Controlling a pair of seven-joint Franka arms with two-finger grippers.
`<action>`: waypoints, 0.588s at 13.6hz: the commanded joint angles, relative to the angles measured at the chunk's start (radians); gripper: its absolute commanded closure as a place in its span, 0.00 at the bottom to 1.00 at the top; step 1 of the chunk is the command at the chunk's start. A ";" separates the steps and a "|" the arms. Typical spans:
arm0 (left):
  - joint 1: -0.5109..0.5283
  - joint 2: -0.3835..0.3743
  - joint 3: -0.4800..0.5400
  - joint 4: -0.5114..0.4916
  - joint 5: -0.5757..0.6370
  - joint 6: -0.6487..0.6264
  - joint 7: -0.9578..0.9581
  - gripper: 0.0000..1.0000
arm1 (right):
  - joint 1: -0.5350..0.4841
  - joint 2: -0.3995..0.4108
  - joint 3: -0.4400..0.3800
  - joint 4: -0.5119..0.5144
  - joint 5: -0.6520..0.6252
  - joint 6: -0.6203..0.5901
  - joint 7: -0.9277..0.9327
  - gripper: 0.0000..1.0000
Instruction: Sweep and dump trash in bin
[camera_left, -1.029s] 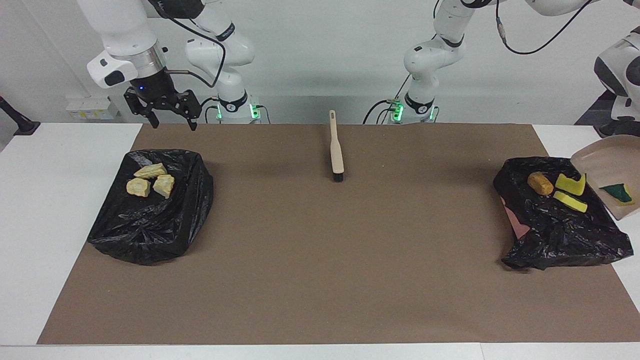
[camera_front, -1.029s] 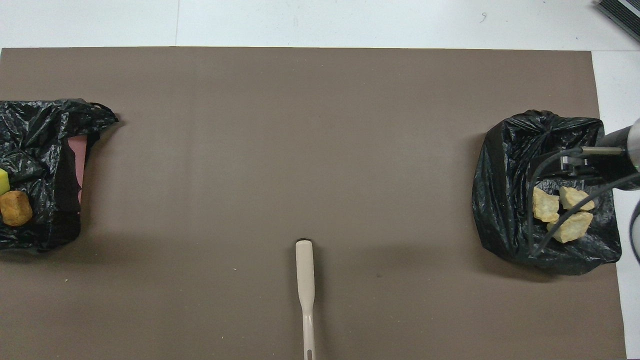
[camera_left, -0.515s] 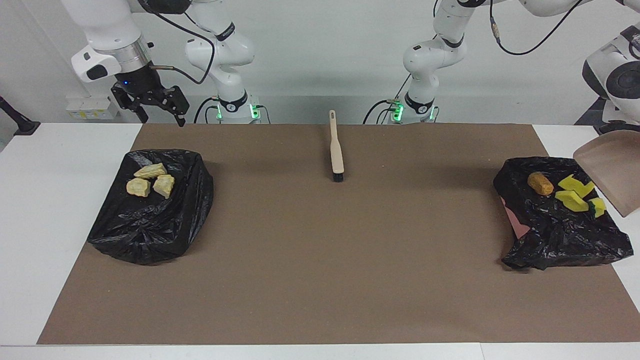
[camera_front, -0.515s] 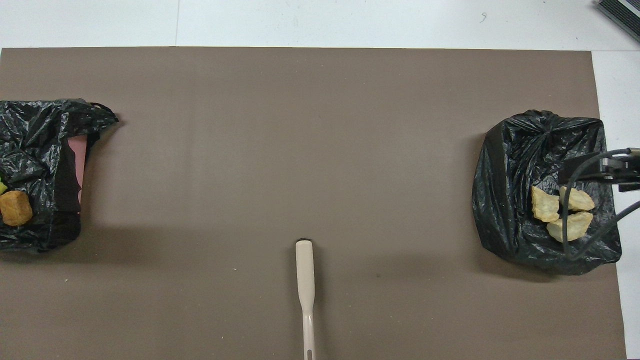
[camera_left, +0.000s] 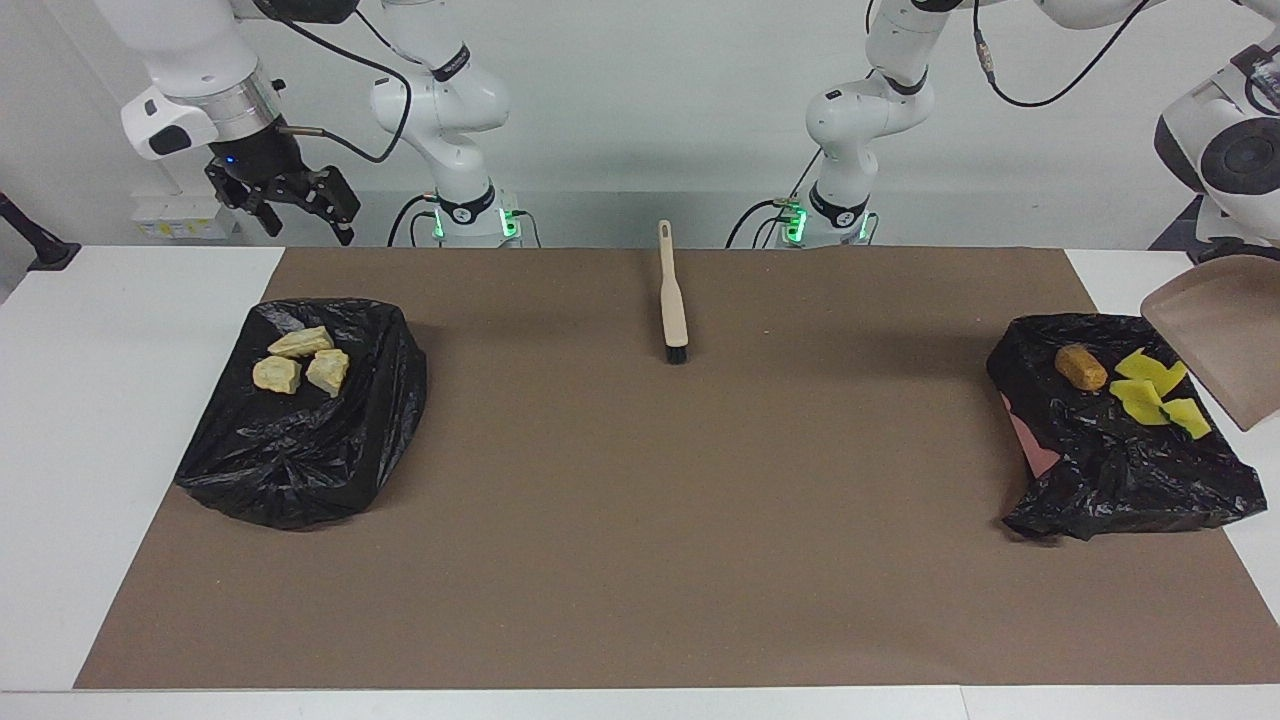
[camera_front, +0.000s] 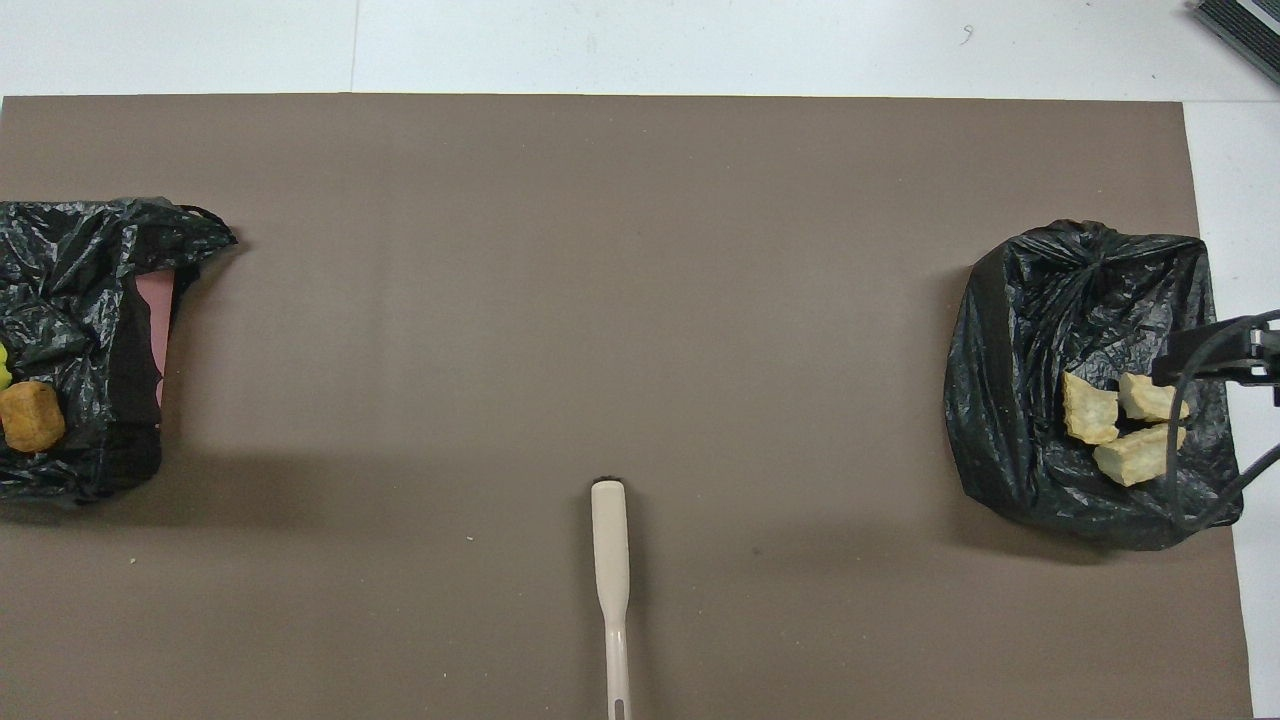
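Three yellow sponge pieces (camera_left: 1160, 392) and the brown lump (camera_left: 1080, 367) lie on the bag-lined bin (camera_left: 1120, 470) at the left arm's end; you see the dustpan (camera_left: 1215, 335) tilted above that bin, cut off at the frame edge. The left gripper holding it is hidden, jaws about a third open. The right gripper (camera_left: 298, 207) hangs spread above the other bin (camera_left: 300, 450), where three bread chunks (camera_left: 300, 362) rest.
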 joint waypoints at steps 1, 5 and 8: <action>-0.015 -0.010 0.006 0.002 -0.212 -0.021 -0.009 1.00 | 0.014 -0.017 -0.006 -0.018 -0.012 0.012 -0.032 0.00; -0.085 -0.018 0.001 -0.040 -0.430 -0.065 -0.089 1.00 | 0.014 -0.017 -0.003 -0.006 -0.017 0.027 -0.054 0.00; -0.153 -0.013 0.001 -0.102 -0.587 -0.067 -0.312 1.00 | 0.006 -0.018 -0.005 -0.009 -0.020 0.055 -0.173 0.00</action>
